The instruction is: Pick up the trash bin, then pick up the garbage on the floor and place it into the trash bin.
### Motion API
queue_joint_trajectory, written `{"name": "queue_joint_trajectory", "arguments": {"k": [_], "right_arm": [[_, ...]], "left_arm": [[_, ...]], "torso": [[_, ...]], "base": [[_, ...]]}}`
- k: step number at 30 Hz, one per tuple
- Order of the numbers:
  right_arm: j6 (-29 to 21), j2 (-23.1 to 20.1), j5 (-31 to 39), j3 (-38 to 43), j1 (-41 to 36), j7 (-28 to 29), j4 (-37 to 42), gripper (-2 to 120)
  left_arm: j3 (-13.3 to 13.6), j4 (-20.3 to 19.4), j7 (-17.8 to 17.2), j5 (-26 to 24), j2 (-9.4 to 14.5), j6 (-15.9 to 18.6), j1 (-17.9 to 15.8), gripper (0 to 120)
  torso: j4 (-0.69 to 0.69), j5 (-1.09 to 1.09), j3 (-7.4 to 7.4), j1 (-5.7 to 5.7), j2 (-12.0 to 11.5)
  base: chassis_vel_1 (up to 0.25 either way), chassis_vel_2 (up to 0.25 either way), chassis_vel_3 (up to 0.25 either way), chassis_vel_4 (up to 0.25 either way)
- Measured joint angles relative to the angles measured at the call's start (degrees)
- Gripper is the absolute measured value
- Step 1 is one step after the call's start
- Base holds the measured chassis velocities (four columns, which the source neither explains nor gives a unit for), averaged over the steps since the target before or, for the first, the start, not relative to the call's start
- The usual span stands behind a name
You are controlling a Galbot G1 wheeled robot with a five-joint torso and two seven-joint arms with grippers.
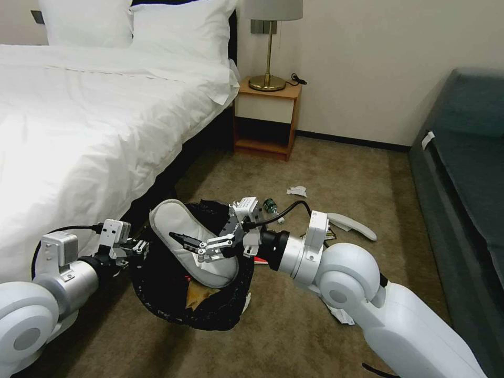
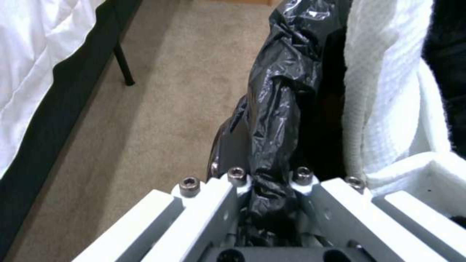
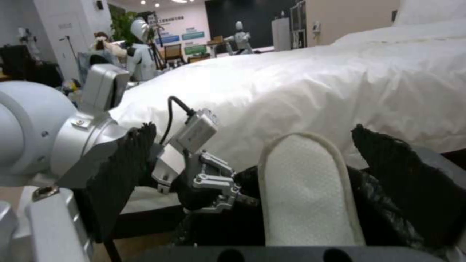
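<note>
The left gripper (image 1: 137, 245) has its jaws clamped on the crinkled black bag at the rim of the trash bin (image 1: 157, 283), apparently keeping the mouth up and tilted toward the right arm. The bin hangs just beside the bed (image 1: 79, 131), below the right gripper (image 1: 181, 239). That gripper hovers over the mouth, jaws apart, above a white slipper (image 1: 173, 223) leaning in the bin with its heel past the rim at eleven o'clock. It is flat, waffle-textured, edged with pale piping. More garbage lies on the carpet: a second slipper (image 1: 354, 224), a tissue (image 1: 297, 190), a green bottle (image 1: 271, 205).
</note>
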Motion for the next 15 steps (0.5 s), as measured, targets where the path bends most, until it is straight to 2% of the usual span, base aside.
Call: {"name": "queue_joint_trajectory", "arguments": {"k": [8, 15], "right_arm": [[-0.7, 0.0, 2.1, 6.2, 0.0, 1.4, 0.3, 100], [-1.7, -2.4, 3.8, 18.1, -2.1, 2.9, -1.4, 100]], "left_arm": [[-0.5, 0.2, 0.0, -0.4, 0.0, 0.0, 0.1, 1], [-0.9, 0.0, -0.1, -0.5, -1.0, 0.0, 0.1, 1]], "torso": [[0.00, 0.00, 0.00, 0.00, 0.0], [0.00, 0.01, 0.00, 0.00, 0.0]], "base": [[0.000, 0.000, 0.000, 0.000], [0.000, 0.000, 0.000, 0.000]]}}
